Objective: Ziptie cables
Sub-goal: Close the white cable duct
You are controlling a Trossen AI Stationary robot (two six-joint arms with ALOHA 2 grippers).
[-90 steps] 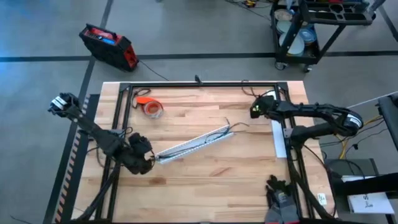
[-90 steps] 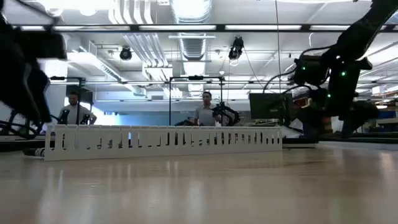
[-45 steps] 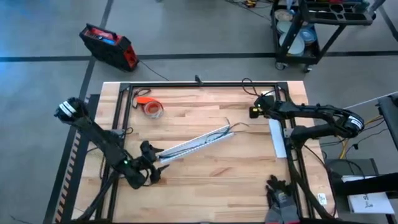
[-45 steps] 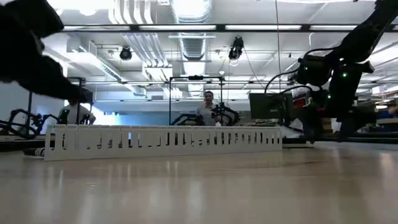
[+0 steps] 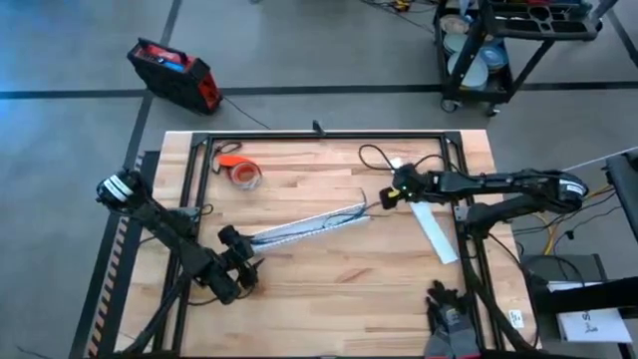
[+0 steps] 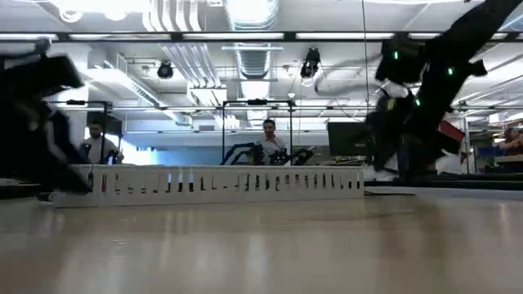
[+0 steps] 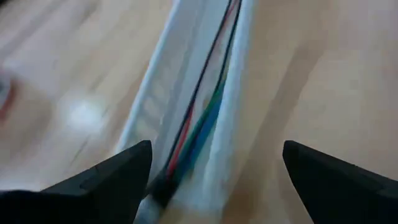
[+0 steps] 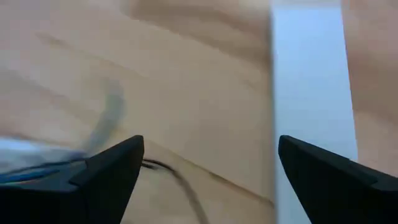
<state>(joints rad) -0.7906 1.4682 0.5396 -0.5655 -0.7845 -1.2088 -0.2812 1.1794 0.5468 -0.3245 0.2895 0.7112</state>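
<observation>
A pale butcher-block wooden table [image 5: 329, 279] in a black metal frame stands on a grey concrete floor [image 5: 80, 60] crossed by dark lines, with a red and black case [image 5: 174, 73] and a black wheeled cart [image 5: 498, 45] nearby, under long ceiling strip lights [image 6: 237, 36].

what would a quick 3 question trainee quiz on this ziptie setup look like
1. True or false: the cables lie inside the white slotted channel.
2. Which tool sits at the channel's end nearer the orange tape roll: left or right?
3. Multiple choice: the right tool is A) open, B) shut on the channel, C) shut on the tape roll.

Key: 1 true; 2 left tool, open around that end; 3 A.
</observation>
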